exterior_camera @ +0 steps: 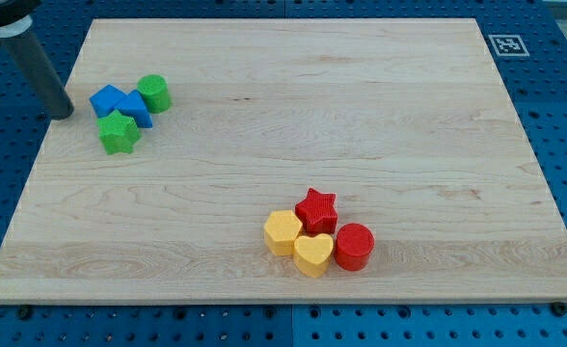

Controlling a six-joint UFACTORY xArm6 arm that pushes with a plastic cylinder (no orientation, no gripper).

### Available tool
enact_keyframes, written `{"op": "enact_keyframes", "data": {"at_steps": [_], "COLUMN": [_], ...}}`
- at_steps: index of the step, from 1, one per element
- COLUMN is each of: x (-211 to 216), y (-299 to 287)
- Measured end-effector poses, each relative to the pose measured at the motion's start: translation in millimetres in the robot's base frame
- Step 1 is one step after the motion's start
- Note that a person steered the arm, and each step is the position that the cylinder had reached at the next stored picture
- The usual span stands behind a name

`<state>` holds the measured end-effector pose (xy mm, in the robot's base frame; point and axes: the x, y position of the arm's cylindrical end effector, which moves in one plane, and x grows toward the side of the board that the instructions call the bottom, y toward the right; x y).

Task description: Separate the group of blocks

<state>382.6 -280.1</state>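
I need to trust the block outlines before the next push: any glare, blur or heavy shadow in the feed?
Camera view: even lighting, no glare on the wooden board; the green star, blue blocks and red star are sharp-edged, with only short soft shadows; my tip, at the view's left of the blue blocks, is dark but crisp; no obvious distortion.
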Motion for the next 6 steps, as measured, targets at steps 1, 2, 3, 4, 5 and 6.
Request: {"op": "enact_keyframes", "data": {"at_steps": [1,2,3,4,5,6], "x": [-7,-16,-22,-22,-22,-22], "y": [34,66,92,121,144,146]}}
